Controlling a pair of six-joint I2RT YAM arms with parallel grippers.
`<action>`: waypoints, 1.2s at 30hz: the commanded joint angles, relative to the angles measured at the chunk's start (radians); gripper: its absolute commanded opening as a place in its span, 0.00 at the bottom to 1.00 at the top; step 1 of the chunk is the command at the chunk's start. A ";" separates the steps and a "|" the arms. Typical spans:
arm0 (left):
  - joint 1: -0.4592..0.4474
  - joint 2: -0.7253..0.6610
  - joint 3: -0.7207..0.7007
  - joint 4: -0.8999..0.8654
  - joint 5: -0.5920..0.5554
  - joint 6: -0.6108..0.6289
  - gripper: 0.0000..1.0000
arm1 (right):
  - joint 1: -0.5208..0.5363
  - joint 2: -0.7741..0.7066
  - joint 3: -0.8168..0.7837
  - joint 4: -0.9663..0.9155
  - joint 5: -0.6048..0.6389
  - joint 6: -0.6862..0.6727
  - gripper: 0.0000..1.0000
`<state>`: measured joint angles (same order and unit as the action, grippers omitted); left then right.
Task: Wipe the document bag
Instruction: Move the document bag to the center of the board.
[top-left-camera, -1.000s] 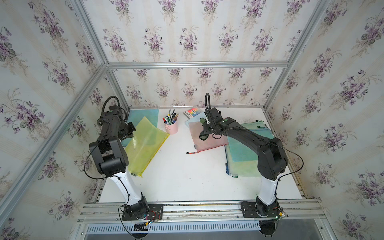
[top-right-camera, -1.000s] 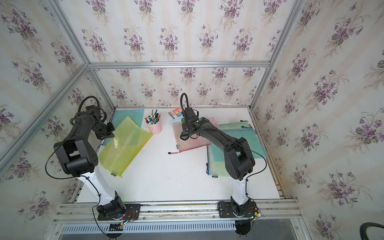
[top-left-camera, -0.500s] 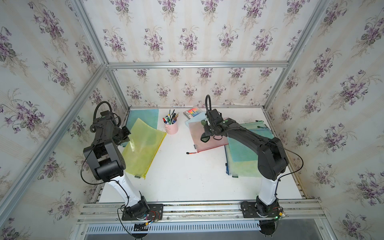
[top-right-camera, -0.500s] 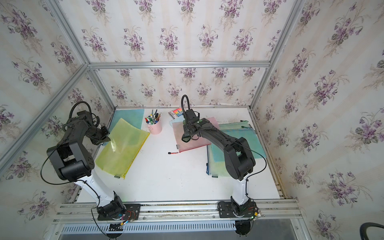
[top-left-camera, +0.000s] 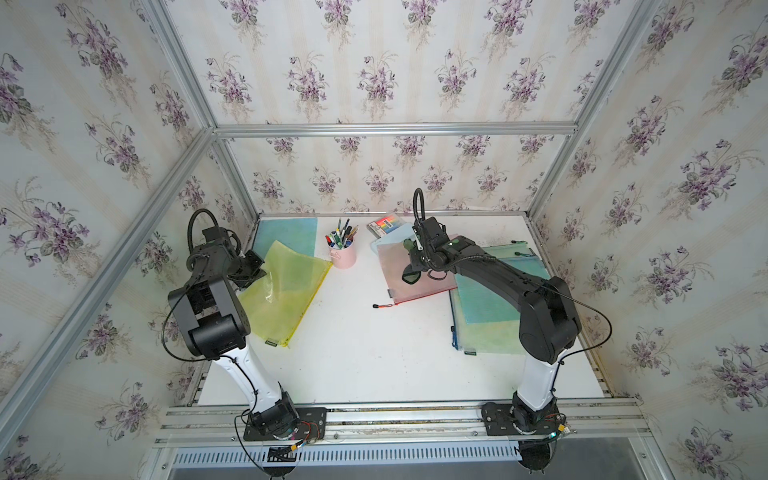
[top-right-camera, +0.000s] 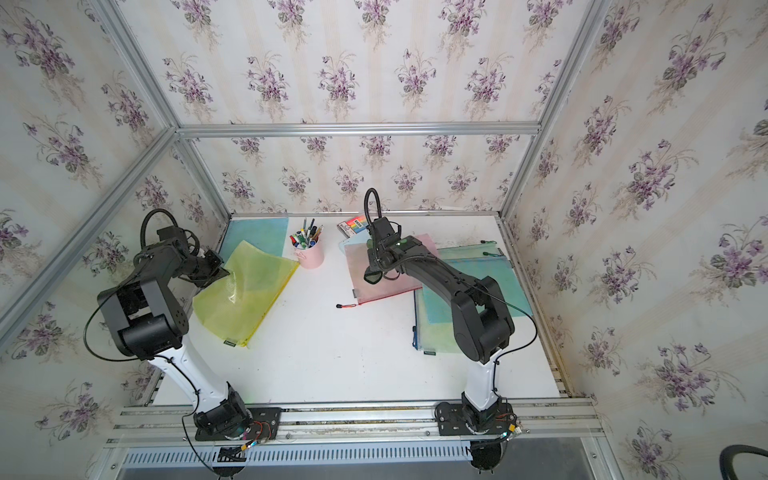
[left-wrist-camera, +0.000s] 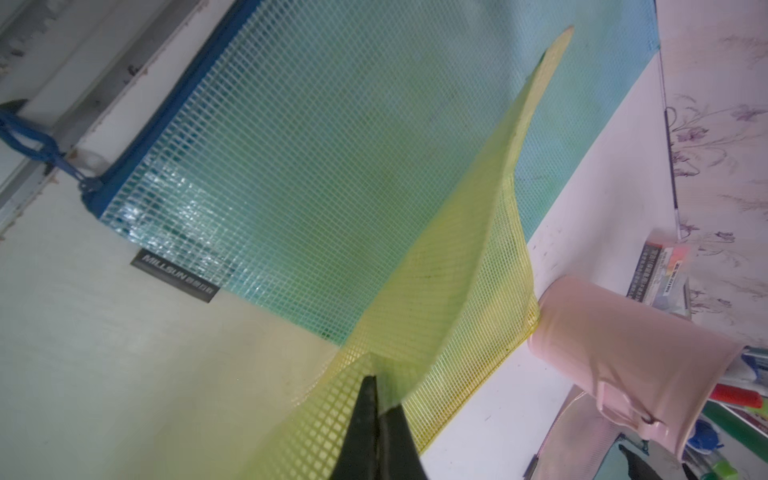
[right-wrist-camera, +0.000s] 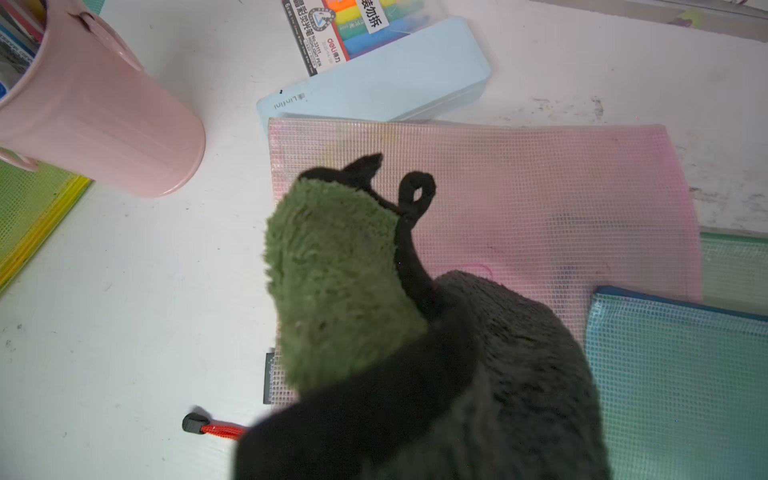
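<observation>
Two pairs of jaws are pinching shut. The left gripper (left-wrist-camera: 379, 388) is clamping a raised edge of the yellow mesh document bag (top-left-camera: 286, 291) by the tabletop's (top-left-camera: 374, 353) left edge. The right gripper (top-left-camera: 417, 259) is holding a fluffy green-and-dark cloth (right-wrist-camera: 340, 282) over the pink mesh document bag (right-wrist-camera: 540, 199) near the back edge. The yellow bag's corner is touching the pink pen cup (left-wrist-camera: 623, 353), so pulling could be tipping it. Wiping could be shoving the pink bag against the blue pencil case (right-wrist-camera: 395, 83). Free room is lying toward the front edge.
</observation>
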<state>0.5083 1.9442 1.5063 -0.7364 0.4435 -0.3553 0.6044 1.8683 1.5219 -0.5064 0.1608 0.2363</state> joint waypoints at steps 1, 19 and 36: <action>0.004 0.019 0.035 0.046 0.012 -0.039 0.00 | 0.000 -0.028 -0.017 0.003 0.028 0.013 0.16; 0.116 -0.049 -0.102 0.079 0.062 0.033 0.13 | 0.001 -0.084 -0.083 0.010 0.016 0.037 0.16; -0.120 -0.446 -0.121 -0.114 -0.459 0.175 1.00 | -0.052 -0.261 -0.114 0.005 -0.010 -0.008 0.17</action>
<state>0.4248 1.5208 1.3678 -0.7620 0.1074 -0.2157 0.5667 1.6321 1.4132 -0.5175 0.1532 0.2558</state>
